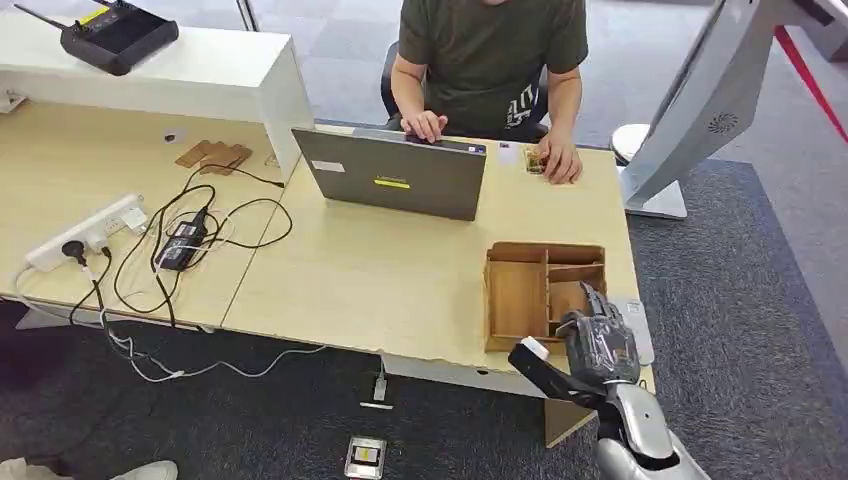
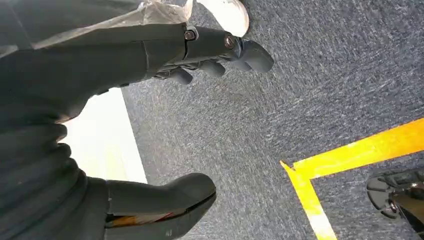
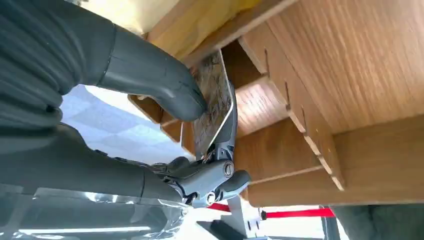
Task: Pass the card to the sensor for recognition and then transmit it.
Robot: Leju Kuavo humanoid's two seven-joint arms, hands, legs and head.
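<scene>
One card [image 3: 216, 102] sits pinched between the thumb and fingers [image 3: 226, 131] of the right hand [image 1: 598, 342], over the wooden box [image 1: 545, 290] at the counter's [image 1: 400, 270] near right edge; its print looks blurred. The left hand [image 2: 150, 115] hangs above grey carpet [image 2: 280, 100], fingers loosely apart and holding nothing. A person [image 1: 490, 60] sits behind a laptop [image 1: 395, 180].

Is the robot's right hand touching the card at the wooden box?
Touching. In the right wrist view the right hand pinches the card between thumb and a finger, beside the wooden box.
</scene>
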